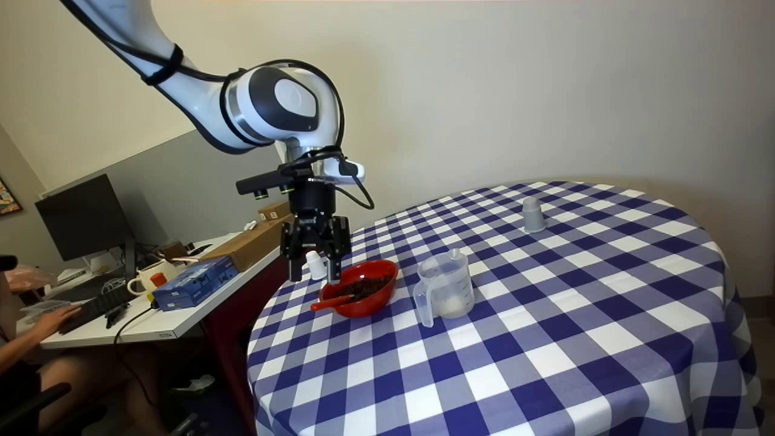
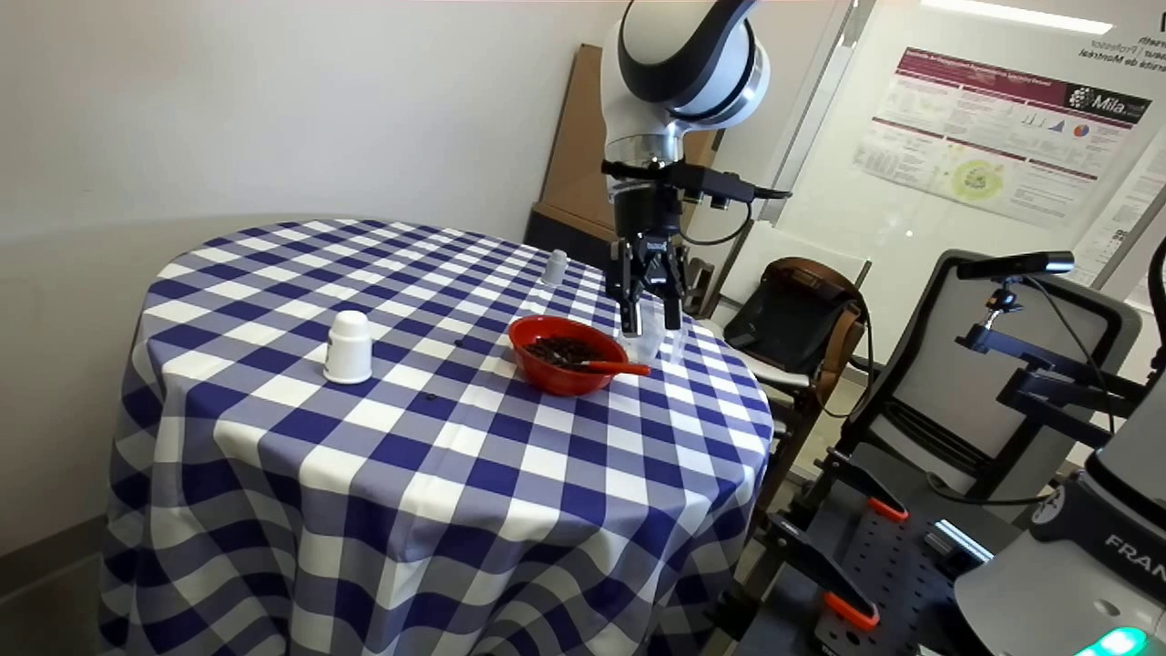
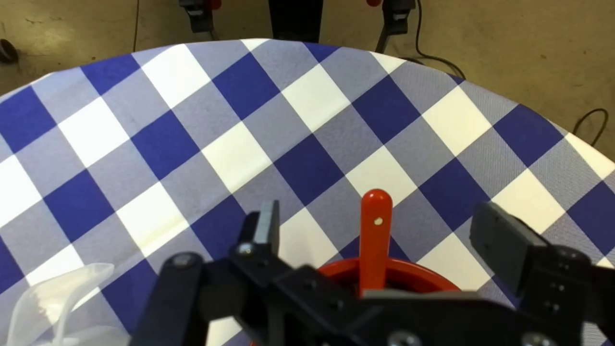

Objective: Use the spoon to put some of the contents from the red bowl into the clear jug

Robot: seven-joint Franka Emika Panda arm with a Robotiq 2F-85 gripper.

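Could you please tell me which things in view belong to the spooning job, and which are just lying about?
For the job:
red bowl
dark contents in it
red-handled spoon, resting in the bowl
clear jug, beside the bowl

Just lying about:
white container
pale grey container
blue box
black-and-brown bag

Office-like research lab: robot arm, Mila poster, desk, monitor, keyboard and mesh-backed chair.

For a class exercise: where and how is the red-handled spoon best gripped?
Probably by the free end of its straight, narrow red handle, which juts past the rim of the round red bowl. Come from above, where the open black gripper hangs: in the wrist view the handle shows between its jaws, long sides facing them.
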